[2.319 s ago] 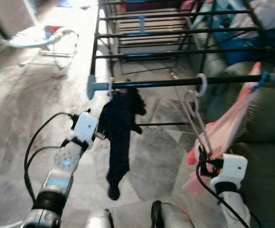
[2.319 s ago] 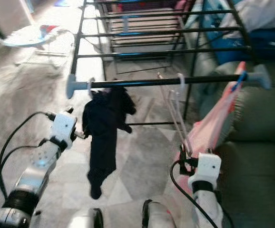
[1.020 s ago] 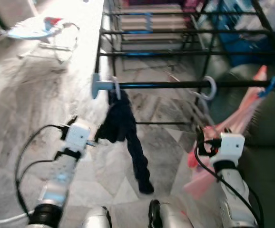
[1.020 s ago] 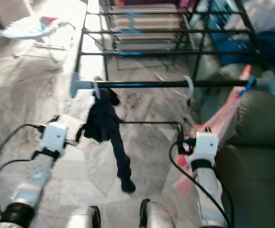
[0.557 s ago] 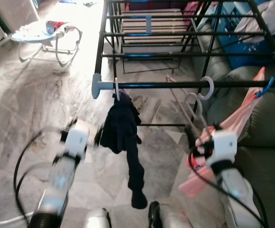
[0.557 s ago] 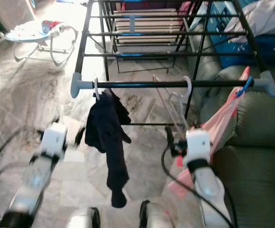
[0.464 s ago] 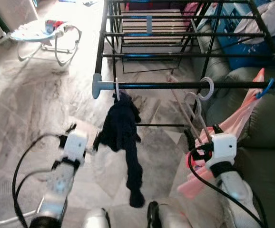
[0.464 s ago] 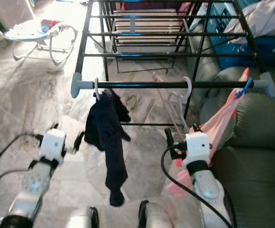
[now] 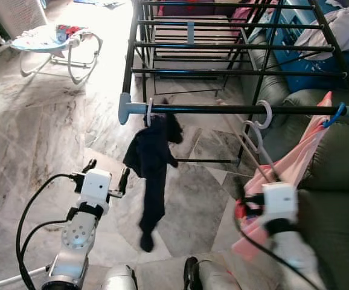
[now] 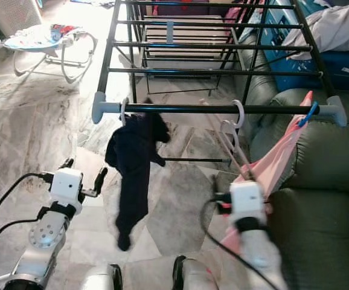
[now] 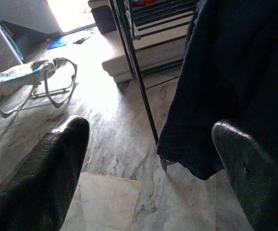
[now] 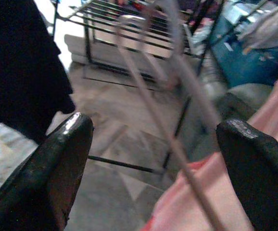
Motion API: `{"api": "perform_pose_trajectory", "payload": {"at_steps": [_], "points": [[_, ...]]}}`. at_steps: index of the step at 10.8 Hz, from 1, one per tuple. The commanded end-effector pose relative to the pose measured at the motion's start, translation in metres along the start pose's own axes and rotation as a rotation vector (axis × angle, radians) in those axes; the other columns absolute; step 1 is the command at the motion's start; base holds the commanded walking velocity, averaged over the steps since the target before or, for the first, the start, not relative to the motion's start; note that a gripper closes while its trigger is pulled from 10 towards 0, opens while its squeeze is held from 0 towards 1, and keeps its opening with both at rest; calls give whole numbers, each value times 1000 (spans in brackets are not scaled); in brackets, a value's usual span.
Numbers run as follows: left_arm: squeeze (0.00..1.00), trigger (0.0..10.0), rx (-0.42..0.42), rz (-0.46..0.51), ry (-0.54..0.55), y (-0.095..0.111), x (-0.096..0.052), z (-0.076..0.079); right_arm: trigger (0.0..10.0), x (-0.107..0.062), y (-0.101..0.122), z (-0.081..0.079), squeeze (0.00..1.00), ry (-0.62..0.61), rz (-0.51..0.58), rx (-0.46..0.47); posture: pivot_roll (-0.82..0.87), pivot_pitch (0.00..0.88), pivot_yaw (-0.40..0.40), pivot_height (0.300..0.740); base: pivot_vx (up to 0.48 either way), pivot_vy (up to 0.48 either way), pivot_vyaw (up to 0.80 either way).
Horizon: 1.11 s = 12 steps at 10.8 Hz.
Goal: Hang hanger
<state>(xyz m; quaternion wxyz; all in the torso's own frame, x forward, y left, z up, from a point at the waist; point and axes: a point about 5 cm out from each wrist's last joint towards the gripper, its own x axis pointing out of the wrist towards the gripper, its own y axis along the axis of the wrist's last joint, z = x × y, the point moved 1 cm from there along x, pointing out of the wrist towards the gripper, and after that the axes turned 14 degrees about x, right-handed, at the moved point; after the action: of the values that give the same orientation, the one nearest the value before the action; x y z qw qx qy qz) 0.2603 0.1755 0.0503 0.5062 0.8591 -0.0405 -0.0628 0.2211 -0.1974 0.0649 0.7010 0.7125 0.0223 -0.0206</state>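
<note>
Hanging from the rail [image 9: 223, 109]: pink hanger [image 9: 254, 140], unlabelled.

Left tool [image 9: 107, 178] and right tool [image 12: 153, 159] agape.

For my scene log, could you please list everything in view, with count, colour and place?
Drying rack: one, black, ahead of the robot.
Dark garment: one, navy, hanging from the front rail on a hanger.
Pink garment: one, hanging at the rail's right end.
Empty hanger: one, pale, on the rail.
Sofa: one, grey-green, right.
Baby bouncer: one, far left.
Left gripper: jaws open, beside the dark garment.
Right gripper: blurred, jaws open.
</note>
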Motion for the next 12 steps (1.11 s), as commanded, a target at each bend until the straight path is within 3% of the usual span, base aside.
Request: {"api": "perform_pose_trajectory", "payload": {"at_steps": [1, 4, 7, 11, 12], "points": [[0, 10000, 4, 2, -6, 2, 0, -3, 10000, -3, -2, 5, 0, -20, -12, -3, -56, 130, -33, 740, -285, 0, 0], [0, 10000, -11, 5, -10, 4, 0, 3, 10000, 1, 0, -7, 0, 19, -3, 15, -60, 134, -38, 740, -306, 0, 0], [0, 10000, -9, 6, -28, 4, 0, 5, 10000, 1, -2, 3, 0, -32, -12, -33, -67, 142, -32, 740, -335, 0, 0], [0, 10000, 0, 4, -20, 4, 3, 1, 10000, 13, 2, -2, 0, -47, 10, -56, -60, 156, -29, 740, -323, 0, 0], [0, 10000, 0, -3, -21, 2, 0, 1, 10000, 15, -1, -3, 0, -42, 5, 24, -54, 154, -28, 740, -266, 0, 0]]}}
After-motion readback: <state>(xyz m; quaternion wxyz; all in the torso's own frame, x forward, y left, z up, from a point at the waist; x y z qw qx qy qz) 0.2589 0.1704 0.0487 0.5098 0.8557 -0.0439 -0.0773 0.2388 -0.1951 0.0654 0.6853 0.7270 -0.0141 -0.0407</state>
